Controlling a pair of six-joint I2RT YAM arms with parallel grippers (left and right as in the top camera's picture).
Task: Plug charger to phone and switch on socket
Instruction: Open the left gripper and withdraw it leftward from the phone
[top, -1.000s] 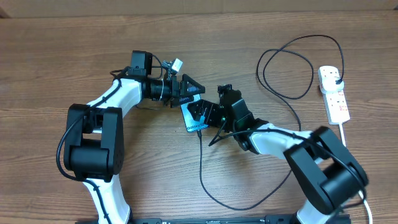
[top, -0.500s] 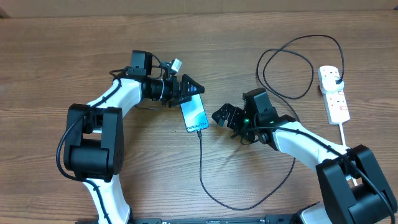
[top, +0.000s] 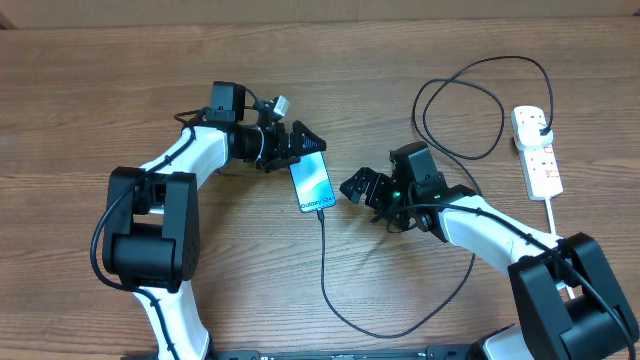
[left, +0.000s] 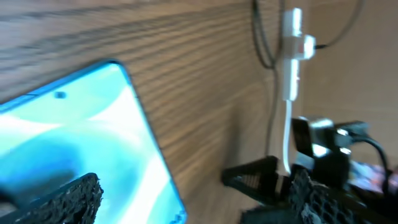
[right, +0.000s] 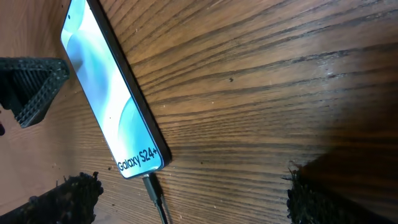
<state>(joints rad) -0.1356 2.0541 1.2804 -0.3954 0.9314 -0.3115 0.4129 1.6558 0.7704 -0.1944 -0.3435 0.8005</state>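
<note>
The phone (top: 312, 182) lies flat on the table, its light blue screen up and the "Galaxy" text at its near end. The charger's connector tip (top: 320, 212) sits in the phone's near end, as the right wrist view (right: 152, 185) shows. The black cable (top: 327, 290) loops right and round to a white plug (top: 541, 124) in the socket (top: 538, 160). My left gripper (top: 305, 147) is open over the phone's far end (left: 81, 137). My right gripper (top: 362, 190) is open and empty, just right of the phone (right: 112, 106).
The socket's thick white cord (top: 560, 215) runs toward the front right edge. The cable makes wide loops at the back right (top: 470, 100) and the front middle. In the left wrist view the socket (left: 292, 56) shows far off.
My right gripper has pulled back to the right, off the phone's near end, leaving the connector in the phone. The left gripper has barely moved.
</note>
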